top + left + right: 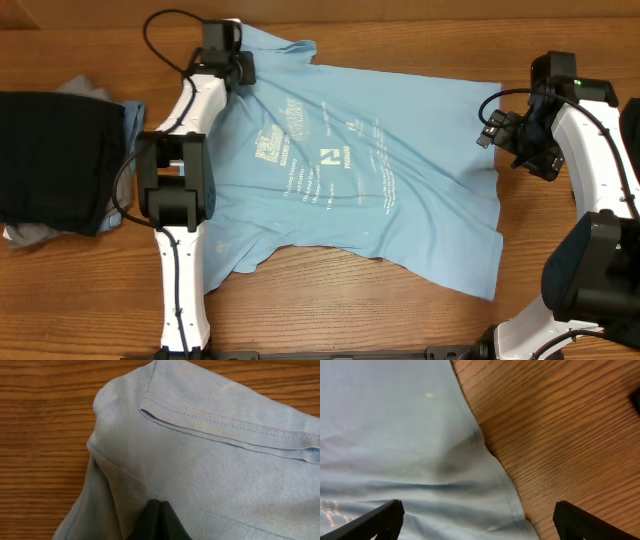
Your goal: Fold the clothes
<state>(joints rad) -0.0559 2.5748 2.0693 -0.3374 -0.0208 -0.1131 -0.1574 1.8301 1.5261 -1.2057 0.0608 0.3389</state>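
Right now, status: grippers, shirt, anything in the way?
Left gripper shut on light blue T-shirt sleeve. Right gripper open over its edge. Shirt spread out, unfolded. Dark clothes pile off to one side.

I work on a wooden table, warm brown and bare where it shows, its grain running side to side from overhead and slanting in the right wrist view.

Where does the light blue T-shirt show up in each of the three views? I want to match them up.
Overhead: the light blue T-shirt lies spread across the middle of the wooden table.
Left wrist: a hemmed corner of it fills most of the frame, pinched at the bottom by the left gripper.
Right wrist: it covers the left half; wood on the right.
Shared landmark: the shirt's edge against the wood grain.
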